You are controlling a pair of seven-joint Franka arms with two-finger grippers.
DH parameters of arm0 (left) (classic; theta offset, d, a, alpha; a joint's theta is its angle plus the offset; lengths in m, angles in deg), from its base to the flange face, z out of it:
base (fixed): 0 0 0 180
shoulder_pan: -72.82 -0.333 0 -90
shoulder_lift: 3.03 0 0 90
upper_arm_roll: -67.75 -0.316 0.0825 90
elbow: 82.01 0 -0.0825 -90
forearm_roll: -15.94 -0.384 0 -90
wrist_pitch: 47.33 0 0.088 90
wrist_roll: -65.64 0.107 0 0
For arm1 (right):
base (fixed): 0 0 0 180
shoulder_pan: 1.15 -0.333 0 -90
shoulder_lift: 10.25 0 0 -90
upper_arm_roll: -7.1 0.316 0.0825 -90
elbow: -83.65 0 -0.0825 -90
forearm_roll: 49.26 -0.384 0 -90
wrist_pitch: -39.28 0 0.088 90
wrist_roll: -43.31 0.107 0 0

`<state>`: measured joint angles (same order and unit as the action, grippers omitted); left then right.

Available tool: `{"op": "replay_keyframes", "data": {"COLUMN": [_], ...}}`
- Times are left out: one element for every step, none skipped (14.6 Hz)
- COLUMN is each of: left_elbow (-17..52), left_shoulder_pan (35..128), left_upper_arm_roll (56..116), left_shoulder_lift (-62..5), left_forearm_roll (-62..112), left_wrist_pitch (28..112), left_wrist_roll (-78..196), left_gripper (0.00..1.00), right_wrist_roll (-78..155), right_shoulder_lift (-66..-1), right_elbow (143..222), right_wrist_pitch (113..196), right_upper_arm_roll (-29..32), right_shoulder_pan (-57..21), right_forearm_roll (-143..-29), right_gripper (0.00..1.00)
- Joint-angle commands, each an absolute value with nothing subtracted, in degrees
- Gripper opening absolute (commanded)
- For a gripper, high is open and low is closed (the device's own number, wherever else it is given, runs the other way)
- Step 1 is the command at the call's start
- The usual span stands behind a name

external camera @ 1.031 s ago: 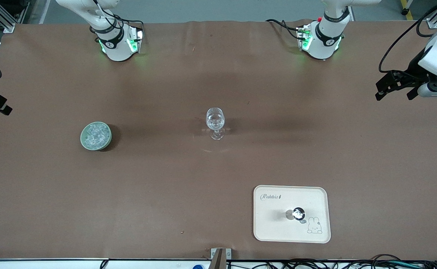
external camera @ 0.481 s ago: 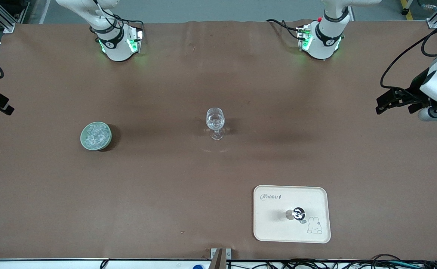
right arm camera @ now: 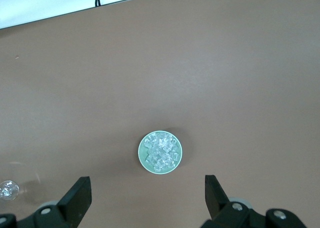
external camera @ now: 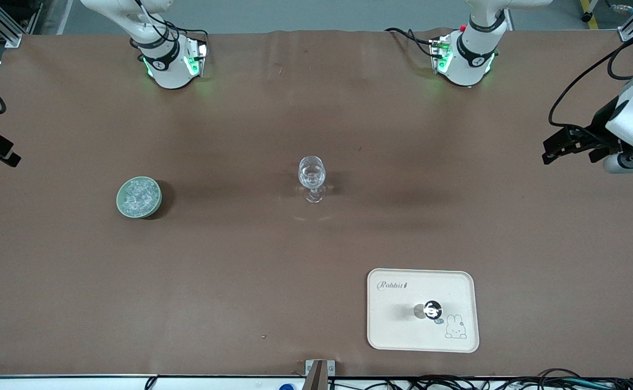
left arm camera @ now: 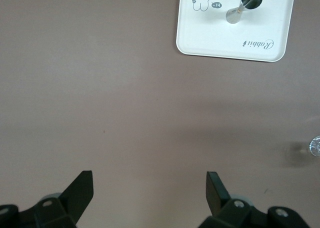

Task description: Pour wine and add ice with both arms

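since a second ago we see our left gripper (external camera: 557, 150) shift slightly over the desk's (external camera: 240, 271) left-arm end, jaws released. ice (external camera: 139, 195) stays heaped in its green bowl (external camera: 123, 208) toward the right arm's end; right gripper (right arm camera: 148, 194) above it, jaws spread.

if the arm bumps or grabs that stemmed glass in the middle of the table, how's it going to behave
The stemmed glass looks clear and thin-walled, so probably fragile and slippery to grip. Its wide bowl sits on a narrow stem over a small foot, so a sideways push would likely tip it rather than slide it. It stands alone on the table, with nothing beside it to catch it.

High front view, wrist views downward
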<state>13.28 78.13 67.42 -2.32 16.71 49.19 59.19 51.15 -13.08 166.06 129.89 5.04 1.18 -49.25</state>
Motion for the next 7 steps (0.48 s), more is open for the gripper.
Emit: {"op": "replay_keyframes", "data": {"left_elbow": [14.58, 13.71, 13.09, 11.34, 10.46, 10.45, 10.53], "left_shoulder_pan": [77.83, 77.83, 78.00, 78.00, 77.92, 77.83, 77.83], "left_upper_arm_roll": [68.36, 68.36, 68.36, 68.36, 68.36, 68.36, 68.36], "left_shoulder_lift": [-0.30, -0.82, -1.61, -2.84, -3.63, -3.56, -3.47], "left_forearm_roll": [15.50, 15.50, 15.41, 15.41, 15.41, 15.41, 15.41], "left_wrist_pitch": [50.06, 49.71, 49.71, 49.62, 49.27, 49.18, 49.09], "left_wrist_roll": [57.82, 57.91, 57.91, 57.91, 57.91, 57.91, 57.99], "left_gripper": [0.99, 0.99, 0.99, 0.99, 0.99, 0.99, 0.99], "right_wrist_roll": [50.52, 50.52, 50.43, 50.43, 50.43, 50.43, 50.43], "right_shoulder_lift": [-12.10, -12.10, -12.10, -12.10, -12.10, -12.10, -12.10], "right_elbow": [167.41, 167.50, 167.50, 167.50, 167.50, 167.50, 167.50], "right_wrist_pitch": [130.69, 130.69, 130.69, 130.60, 130.69, 130.60, 130.60], "right_upper_arm_roll": [5.26, 5.17, 5.17, 5.17, 5.17, 5.17, 5.17], "right_shoulder_pan": [1.40, 1.31, 1.40, 1.40, 1.40, 1.40, 1.40], "right_forearm_roll": [-49.96, -49.88, -49.88, -49.88, -49.88, -49.88, -49.88], "right_gripper": [1.00, 1.00, 1.00, 1.00, 1.00, 1.00, 1.00]}}
